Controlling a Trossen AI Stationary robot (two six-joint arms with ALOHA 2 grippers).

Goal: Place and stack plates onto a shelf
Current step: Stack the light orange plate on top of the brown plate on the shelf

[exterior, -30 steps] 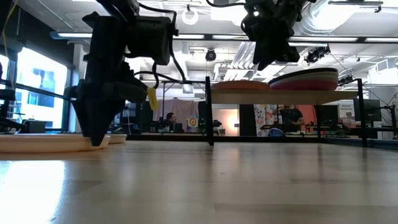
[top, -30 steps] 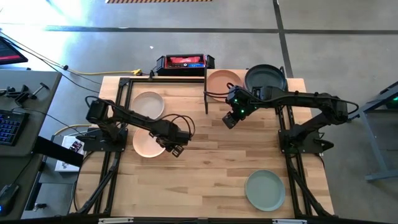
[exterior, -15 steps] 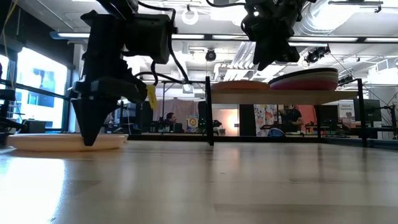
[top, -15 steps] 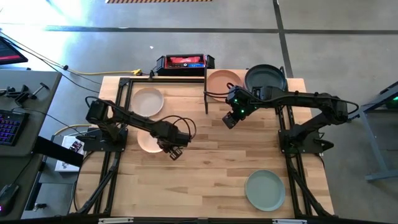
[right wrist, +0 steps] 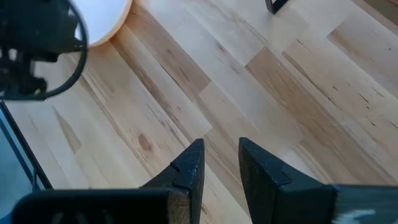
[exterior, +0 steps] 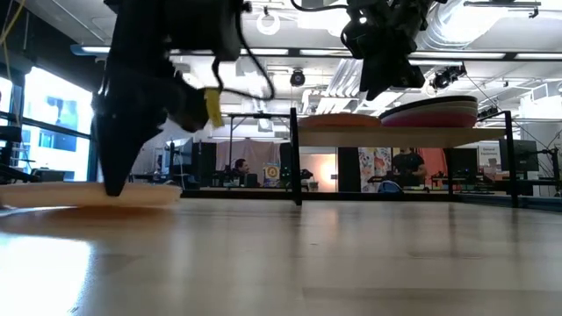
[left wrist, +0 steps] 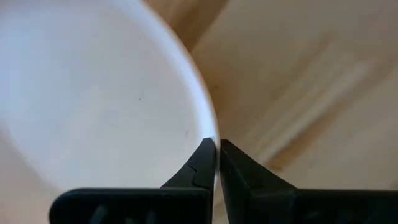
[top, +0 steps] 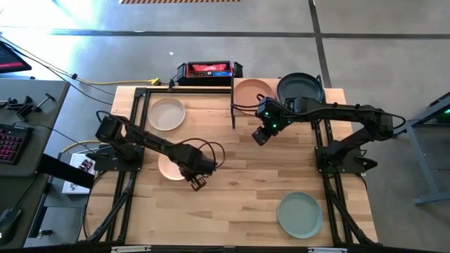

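Note:
A peach plate [top: 171, 167] lies at the table's left, and my left gripper [top: 195, 181] is shut on its near-right rim. In the low view that plate [exterior: 97, 195] sits low at the tabletop under the gripper [exterior: 114, 184]. A cream plate [top: 166, 114] lies flat on the table behind it. The shelf [exterior: 404, 137] stands at the far right on black posts, with a tan plate [top: 252, 91] and a dark slate plate [top: 301, 88] topping the stacks on it. A pale green plate [top: 299, 214] lies near the front right. My right gripper [top: 260, 135] hangs open in front of the shelf, holding nothing. My left gripper pinches the peach plate's rim [left wrist: 216, 142] between its two fingers, one fingertip [left wrist: 202, 163] inside the rim and the other outside. The fingers come from above, pointing down. Whether the plate is clear of the table I cannot tell.
A black and red box [top: 208, 70] sits beyond the table's far edge. Bare planks [top: 246, 183] stretch across the table's middle between the two arms. The shelf's front post [top: 233, 116] stands just left of my right gripper.
My left gripper has shut on the peach plate's rim and shifted a little toward the table's near edge. The plate has slid slightly with it. My right arm has kept still.

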